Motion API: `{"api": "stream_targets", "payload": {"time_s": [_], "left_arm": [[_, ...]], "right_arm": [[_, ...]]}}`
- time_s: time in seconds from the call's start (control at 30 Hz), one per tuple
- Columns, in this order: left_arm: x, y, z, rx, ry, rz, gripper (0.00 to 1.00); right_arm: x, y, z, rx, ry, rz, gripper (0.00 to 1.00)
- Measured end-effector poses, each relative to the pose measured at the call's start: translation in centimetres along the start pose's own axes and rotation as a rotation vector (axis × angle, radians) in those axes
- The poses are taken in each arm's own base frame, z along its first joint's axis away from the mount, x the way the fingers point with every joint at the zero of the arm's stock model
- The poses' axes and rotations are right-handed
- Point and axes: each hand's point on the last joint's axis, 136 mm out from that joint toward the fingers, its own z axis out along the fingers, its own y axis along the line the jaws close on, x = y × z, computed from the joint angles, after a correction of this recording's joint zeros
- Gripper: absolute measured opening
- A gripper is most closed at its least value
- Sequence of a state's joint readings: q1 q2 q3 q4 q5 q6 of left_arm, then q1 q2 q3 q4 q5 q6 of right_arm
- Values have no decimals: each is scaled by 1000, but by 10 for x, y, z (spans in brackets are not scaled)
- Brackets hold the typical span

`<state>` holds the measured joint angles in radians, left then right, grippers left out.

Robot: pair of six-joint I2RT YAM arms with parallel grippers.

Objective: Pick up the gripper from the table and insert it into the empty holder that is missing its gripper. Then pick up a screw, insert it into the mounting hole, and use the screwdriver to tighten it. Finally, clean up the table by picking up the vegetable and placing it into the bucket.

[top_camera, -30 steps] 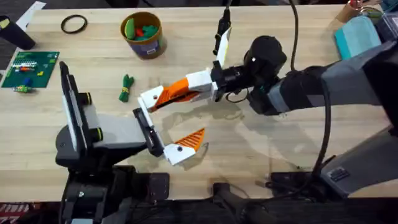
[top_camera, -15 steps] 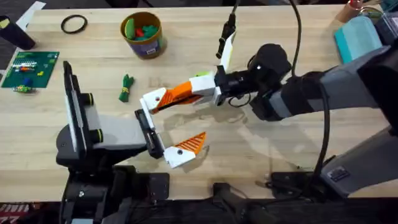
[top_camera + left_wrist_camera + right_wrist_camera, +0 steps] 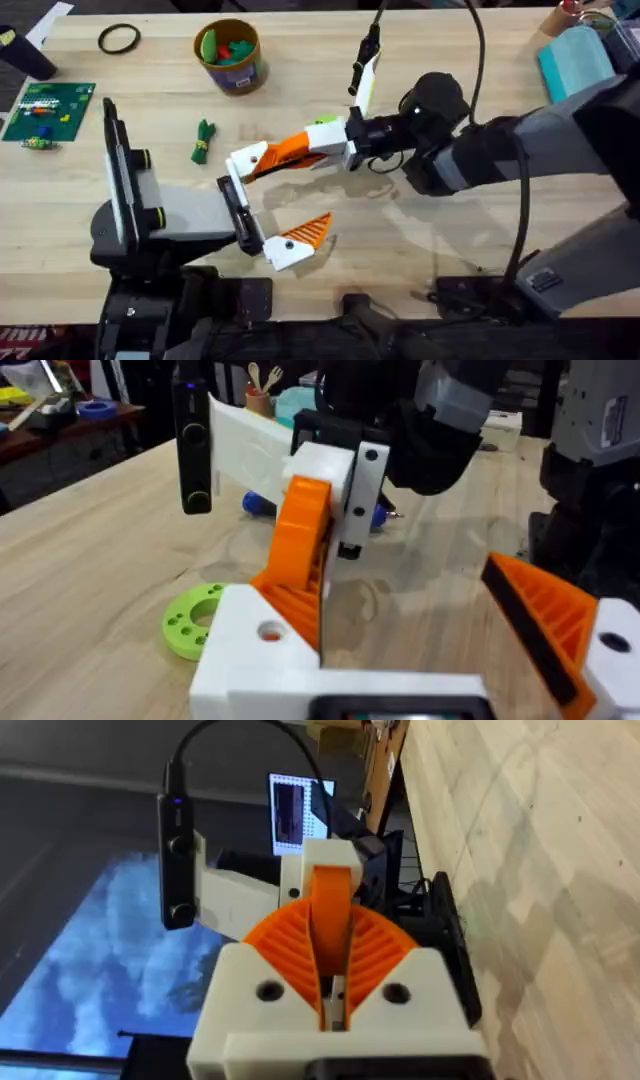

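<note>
Wooden bench (image 3: 420,230), pale grain | my right tool (image 3: 300,148) clamped on the gripper (image 3: 250,160) mid-bench, its white base by the holder (image 3: 236,207) | left tool: can't tell its state | vegetable (image 3: 203,141) lies left of centre | bucket (image 3: 229,56) at far edge | screwdriver (image 3: 256,505) beyond green disc (image 3: 192,622)

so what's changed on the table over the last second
The right gripper, shut on the gripper, barely moved, its base staying near the holder. The vegetable and bucket stayed put.
</note>
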<state>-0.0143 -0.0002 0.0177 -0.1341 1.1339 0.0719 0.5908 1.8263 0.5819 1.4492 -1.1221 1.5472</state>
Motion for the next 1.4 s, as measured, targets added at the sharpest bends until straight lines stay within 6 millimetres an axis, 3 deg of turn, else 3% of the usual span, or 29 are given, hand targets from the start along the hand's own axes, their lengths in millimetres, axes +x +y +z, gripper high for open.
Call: {"api": "stream_targets", "payload": {"time_s": [0.13,0.27,0.3,0.63,0.97,1.2,1.4], "left_arm": [[0,-6,1,35,0,-7,986],[0,-18,1,99,0,-19,987],[1,-19,1,108,0,-21,986],[1,-23,0,130,0,-30,987],[1,-23,0,131,0,-31,986],[1,-23,0,129,0,-30,987],[1,-23,0,129,0,-30,988]], "right_arm": [[5,2,6,-7,16,-2,331],[12,3,12,-12,38,-5,931],[13,3,13,-12,40,-8,976],[9,3,10,-10,28,-9,995],[-21,-16,-10,56,-93,1,995],[-56,-9,-11,87,-128,-79,996],[-93,16,-17,85,-149,-185,996]]}}
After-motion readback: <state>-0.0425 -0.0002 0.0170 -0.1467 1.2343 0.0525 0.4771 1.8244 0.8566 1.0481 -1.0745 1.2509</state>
